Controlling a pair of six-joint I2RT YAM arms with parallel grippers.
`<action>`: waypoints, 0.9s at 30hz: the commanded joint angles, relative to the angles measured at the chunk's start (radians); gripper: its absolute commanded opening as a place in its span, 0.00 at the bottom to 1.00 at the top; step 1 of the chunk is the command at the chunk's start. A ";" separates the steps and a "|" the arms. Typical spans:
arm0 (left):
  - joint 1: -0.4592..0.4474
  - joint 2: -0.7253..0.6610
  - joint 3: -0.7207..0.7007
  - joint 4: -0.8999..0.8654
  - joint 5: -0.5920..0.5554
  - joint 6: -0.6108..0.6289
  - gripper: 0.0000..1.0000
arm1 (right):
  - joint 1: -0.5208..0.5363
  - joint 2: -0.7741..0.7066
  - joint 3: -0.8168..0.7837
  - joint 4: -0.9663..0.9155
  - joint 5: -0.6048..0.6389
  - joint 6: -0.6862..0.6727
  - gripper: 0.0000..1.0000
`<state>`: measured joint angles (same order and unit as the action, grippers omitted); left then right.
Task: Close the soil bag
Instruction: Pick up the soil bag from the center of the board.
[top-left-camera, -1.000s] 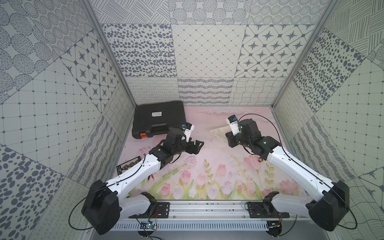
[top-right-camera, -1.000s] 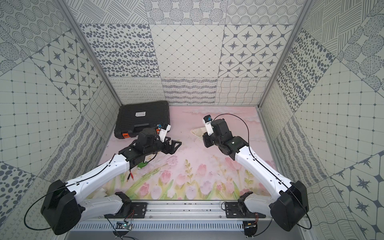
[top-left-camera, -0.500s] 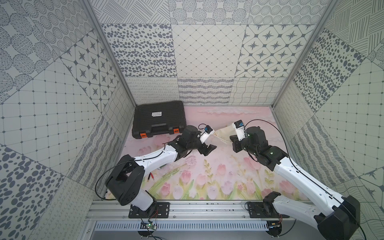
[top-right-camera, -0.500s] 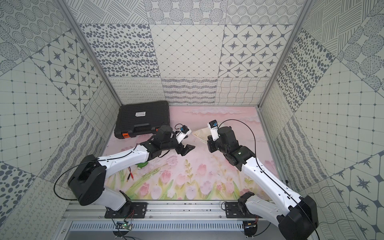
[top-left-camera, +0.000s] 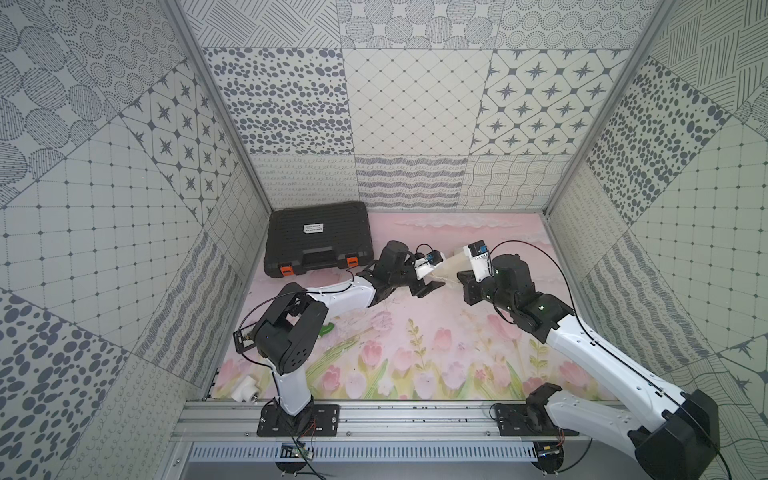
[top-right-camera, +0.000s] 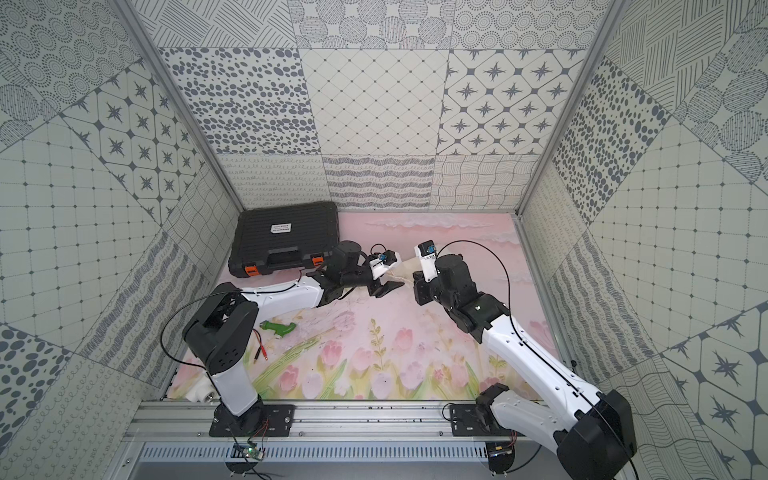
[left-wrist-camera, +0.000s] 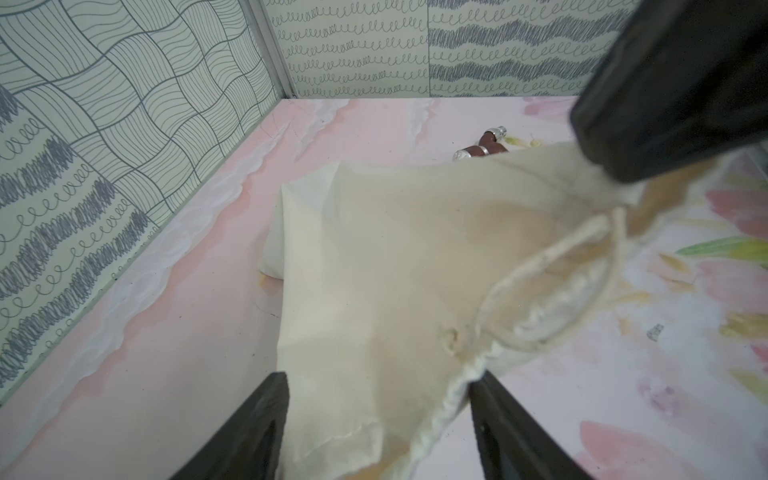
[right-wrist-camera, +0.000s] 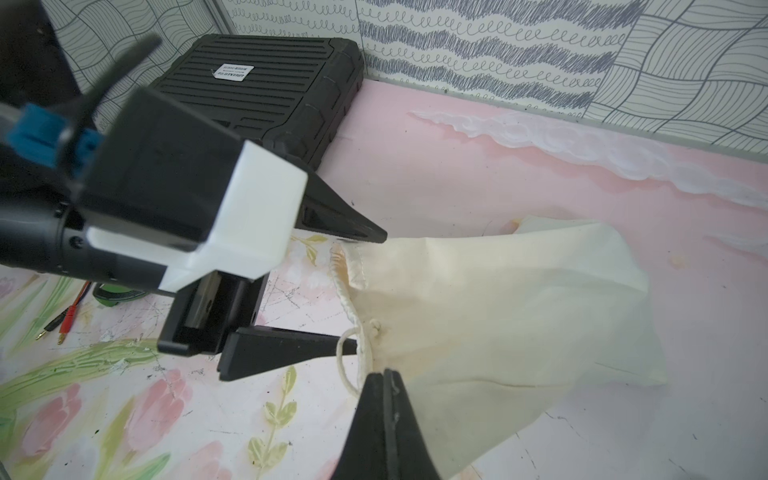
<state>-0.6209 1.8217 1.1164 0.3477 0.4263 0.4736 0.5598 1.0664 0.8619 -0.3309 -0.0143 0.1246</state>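
The soil bag (top-left-camera: 454, 264) (top-right-camera: 404, 266) is a cream cloth pouch lying on the pink mat between my two grippers. Its mouth points toward the left arm. In the left wrist view the bag (left-wrist-camera: 374, 270) fills the middle, its cord (left-wrist-camera: 540, 257) looping off the hem. My left gripper (left-wrist-camera: 376, 386) (right-wrist-camera: 361, 291) is open, its jaws straddling the bag's mouth edge, one finger (left-wrist-camera: 490, 399) against the hem. My right gripper (right-wrist-camera: 384, 376) (top-left-camera: 460, 277) is shut on the bag's mouth edge where the cord comes out, lifting that corner.
A black ribbed case (top-left-camera: 318, 239) (right-wrist-camera: 266, 83) with orange latches sits at the back left by the wall. A green-handled tool (top-right-camera: 278, 328) and red-tipped leads (top-right-camera: 262, 353) lie beside the left arm. A small brown part (left-wrist-camera: 482, 149) lies beyond the bag. A white block (top-left-camera: 245, 388) rests front left.
The left arm has reached right until its jaws straddle the bag's mouth, and the jaws have narrowed. The right gripper stayed shut on the bag and shifted slightly right.
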 joint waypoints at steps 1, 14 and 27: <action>0.016 0.014 -0.029 0.079 0.115 0.050 0.58 | -0.005 0.003 0.018 0.079 -0.005 0.023 0.00; 0.137 -0.173 -0.043 -0.013 0.003 -0.002 0.00 | -0.055 0.214 0.157 0.208 -0.057 0.065 0.00; 0.156 -0.459 0.112 -0.412 -0.388 0.119 0.00 | -0.084 0.549 0.597 0.320 -0.235 0.111 0.00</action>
<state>-0.4675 1.4364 1.2049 0.0788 0.2398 0.5541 0.4828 1.5959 1.4128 -0.0956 -0.2012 0.2153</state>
